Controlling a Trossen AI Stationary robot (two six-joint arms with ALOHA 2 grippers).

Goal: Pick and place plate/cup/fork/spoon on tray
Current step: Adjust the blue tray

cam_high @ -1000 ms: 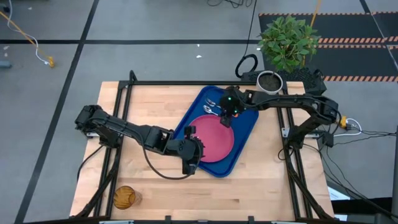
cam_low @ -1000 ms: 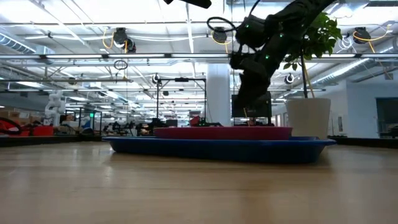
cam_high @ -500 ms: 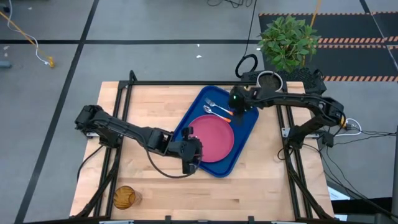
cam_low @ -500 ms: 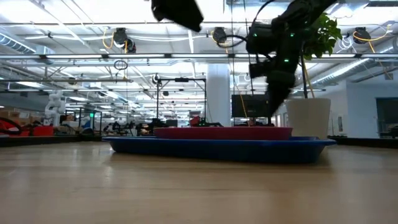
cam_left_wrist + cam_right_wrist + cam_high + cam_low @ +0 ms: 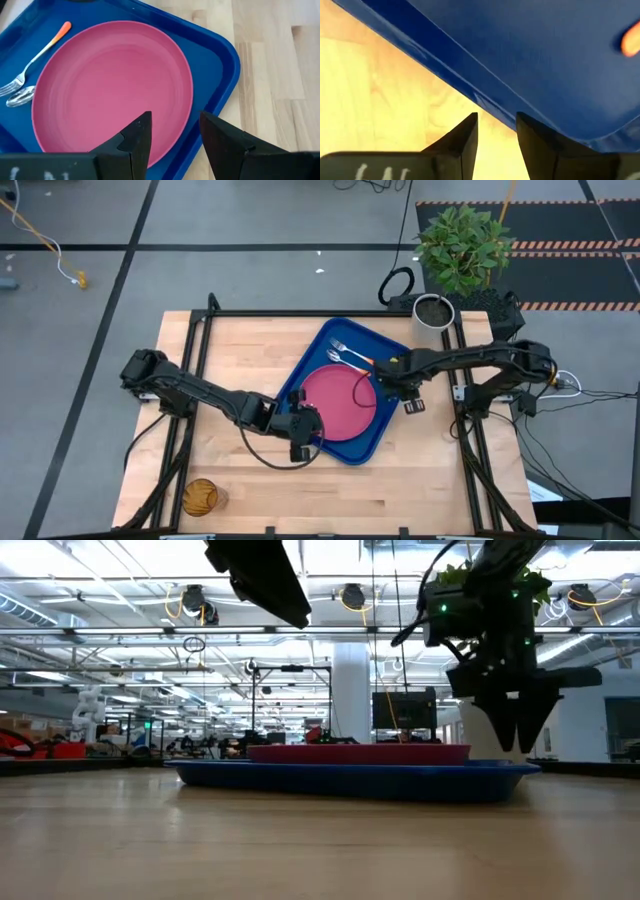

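Plate (image 5: 338, 400), fork (image 5: 352, 354) & spoon (image 5: 341, 361) sit on tray (image 5: 392, 360), so both pincers – left (image 5: 303, 442), right (image 5: 410, 395) – hang narrow-gapped & empty; cup (image 5: 198, 498) waits at bench's 7 o'clock.

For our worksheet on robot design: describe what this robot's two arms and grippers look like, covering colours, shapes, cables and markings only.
Both arms are dark, jointed links. The left gripper and right gripper each end in two black wedge-shaped fingers, with faint pale lettering on the body behind them. A black cable loops beside the left arm. The right arm shows small green lights.
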